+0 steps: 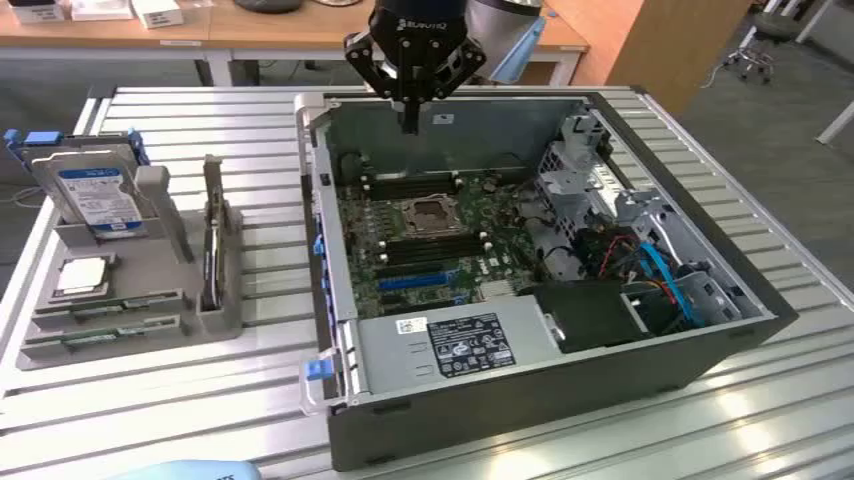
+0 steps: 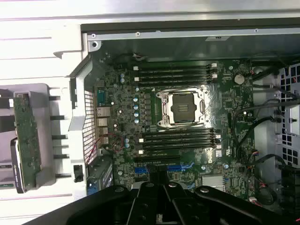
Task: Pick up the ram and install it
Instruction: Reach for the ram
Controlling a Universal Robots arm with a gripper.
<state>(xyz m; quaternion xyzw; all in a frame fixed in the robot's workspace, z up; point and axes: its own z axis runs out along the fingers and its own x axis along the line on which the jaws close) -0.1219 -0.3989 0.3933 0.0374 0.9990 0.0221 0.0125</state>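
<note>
At the exterior view's left, a grey holder (image 1: 167, 265) on the slatted desk (image 1: 200, 400) carries a blue-labelled hard drive (image 1: 96, 195). Two green sticks of ram (image 1: 118, 304) rest in its front slots. Further right, the open computer case (image 1: 534, 385) shows its motherboard (image 1: 427, 255). The claw (image 1: 410, 125) hangs closed and empty over the case's far wall, well apart from the ram.

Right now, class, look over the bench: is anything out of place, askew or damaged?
Nothing stands out. The ram lies in the grey holder, the hard drive stands upright, and the gripper hangs empty over the open case.
</note>
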